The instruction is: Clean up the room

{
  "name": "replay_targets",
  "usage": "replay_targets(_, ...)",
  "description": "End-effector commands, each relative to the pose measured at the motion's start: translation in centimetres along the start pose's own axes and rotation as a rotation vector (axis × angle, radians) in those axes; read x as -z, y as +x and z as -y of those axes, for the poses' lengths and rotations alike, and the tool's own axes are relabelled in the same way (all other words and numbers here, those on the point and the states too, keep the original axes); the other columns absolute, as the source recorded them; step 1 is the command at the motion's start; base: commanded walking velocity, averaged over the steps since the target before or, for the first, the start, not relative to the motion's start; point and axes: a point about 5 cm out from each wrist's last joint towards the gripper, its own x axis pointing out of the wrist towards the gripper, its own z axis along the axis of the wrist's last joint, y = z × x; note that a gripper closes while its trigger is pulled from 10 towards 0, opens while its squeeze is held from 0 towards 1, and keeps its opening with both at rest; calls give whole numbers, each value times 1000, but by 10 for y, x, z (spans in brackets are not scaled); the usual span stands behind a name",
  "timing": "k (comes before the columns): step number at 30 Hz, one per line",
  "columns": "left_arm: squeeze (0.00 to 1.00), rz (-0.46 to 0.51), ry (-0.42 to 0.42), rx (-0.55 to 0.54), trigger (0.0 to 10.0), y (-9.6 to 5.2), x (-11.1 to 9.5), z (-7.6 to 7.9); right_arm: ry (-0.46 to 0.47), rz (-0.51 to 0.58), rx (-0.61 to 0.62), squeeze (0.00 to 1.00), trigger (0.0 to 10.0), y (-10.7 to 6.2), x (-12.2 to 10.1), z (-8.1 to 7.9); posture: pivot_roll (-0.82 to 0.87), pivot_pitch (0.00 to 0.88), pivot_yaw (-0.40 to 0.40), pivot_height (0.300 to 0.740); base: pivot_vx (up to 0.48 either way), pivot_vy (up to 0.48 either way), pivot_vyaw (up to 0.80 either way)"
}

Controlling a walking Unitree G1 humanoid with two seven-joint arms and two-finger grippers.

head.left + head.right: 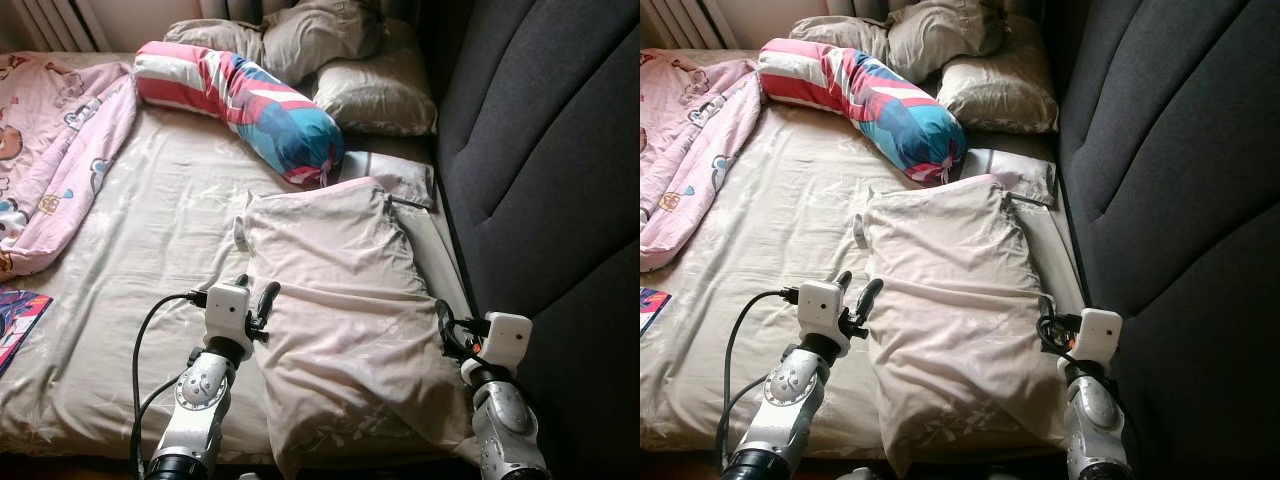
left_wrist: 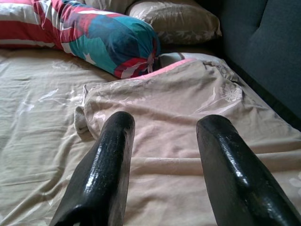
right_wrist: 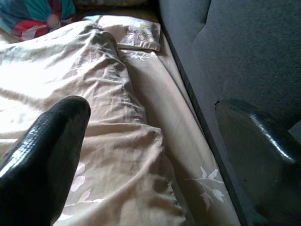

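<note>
Item: beige pillow [image 1: 340, 300] on bed [image 1: 150, 200] | soft, light, limp (will sag) | I'd pinch both side edges | left gripper [image 1: 254, 297] and right gripper [image 1: 443, 322] jaws wide, empty.

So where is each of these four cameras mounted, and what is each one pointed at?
Left eye view: on the head, looking down at the bed; both arms, left tool, right tool.
Right eye view: the same scene from beside it.
Left wrist view: along two open black fingers at the beige pillow.
Right wrist view: along its open fingers between pillow and grey headboard.
All share the pillow.
</note>
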Motion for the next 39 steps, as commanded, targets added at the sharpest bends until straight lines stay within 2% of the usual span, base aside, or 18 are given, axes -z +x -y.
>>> replay_targets(1, 0, -28, -15, -10, 10000, -2, 5, -1, 2, -30, 10, 0, 10000, -4, 6, 2, 69, 217, -32, 740, 0, 0, 0)
replay_targets(8, 0, -29, -19, -10, 10000, -5, 6, 0, 6, -43, 8, 0, 10000, -6, 9, 3, 71, 230, -33, 735, 0, 0, 0)
replay_targets(11, 0, -32, -20, -11, 10000, -6, 6, 0, 6, -30, -8, 0, 10000, -6, 8, 0, 72, 233, -33, 715, 0, 0, 0)
replay_targets(28, 0, -37, -20, -6, 10000, -6, 6, 0, 18, -23, 4, 0, 10000, -7, 7, 0, 71, 234, -28, 715, 0, 0, 0)
replay_targets(32, 0, -39, -20, -9, 10000, -7, 7, 1, 17, -43, 4, 0, 10000, -6, 9, 0, 71, 234, -28, 685, 0, 0, 0)
replay_targets(34, 0, -39, -19, -9, 10000, -7, 7, 1, 23, -13, 5, 0, 10000, -7, 7, 0, 73, 234, -28, 675, 0, 0, 0)
replay_targets(39, 0, -39, -18, -10, 10000, -7, 7, 0, 21, -13, 6, 0, 10000, -7, 7, 0, 73, 234, -29, 675, 0, 0, 0)
